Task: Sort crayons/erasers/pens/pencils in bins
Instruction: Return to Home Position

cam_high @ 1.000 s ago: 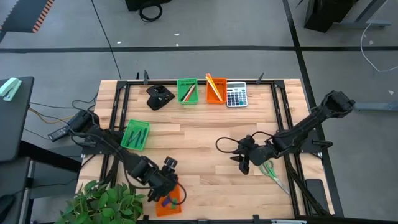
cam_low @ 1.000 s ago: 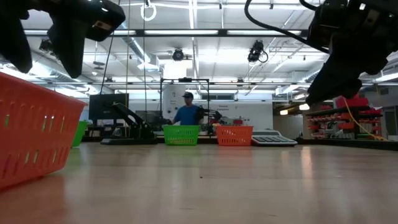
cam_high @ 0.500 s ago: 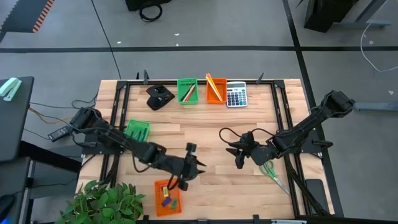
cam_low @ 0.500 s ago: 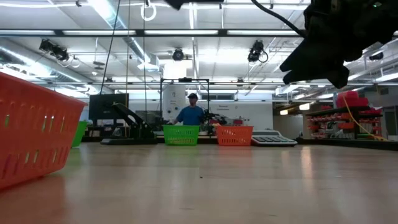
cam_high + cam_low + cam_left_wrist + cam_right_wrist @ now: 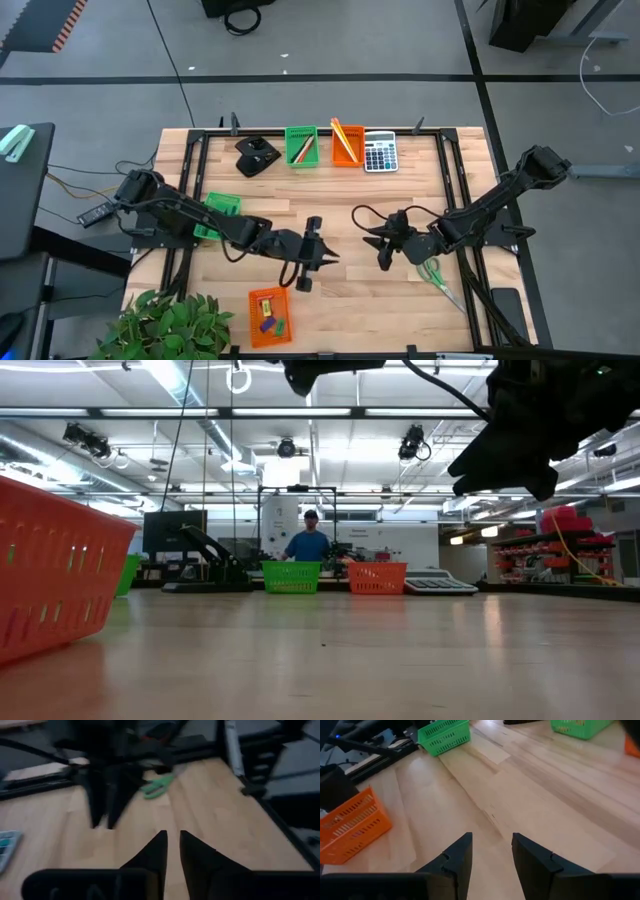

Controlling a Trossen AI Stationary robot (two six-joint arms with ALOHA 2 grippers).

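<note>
My left gripper (image 5: pixel 322 257) hovers above the table's middle-left, slanting toward the right side. Its fingers (image 5: pixel 171 842) stand a narrow gap apart, with nothing between them. My right gripper (image 5: pixel 376 250) hangs open over the middle-right, also with nothing between its fingers (image 5: pixel 490 842). An orange bin (image 5: pixel 268 316) at the near left holds small coloured erasers. My left arm partly covers a green bin (image 5: pixel 222 207) at the left. At the far edge, a green bin (image 5: pixel 301 146) holds thin sticks. An orange bin (image 5: pixel 347 144) beside it holds a yellow pencil.
A grey calculator (image 5: pixel 380 153) and a black object (image 5: pixel 257 157) lie by the far bins. Green-handled scissors (image 5: pixel 432 272) lie under my right arm. A plant (image 5: pixel 165 325) overhangs the near-left corner. A person (image 5: pixel 306 542) stands beyond the table.
My left gripper has swung from above the near-left orange bin toward the table's middle and risen, tipping up from pointing steeply down to a shallow slant. My right gripper has turned a little at its wrist while rising and shifting slightly.
</note>
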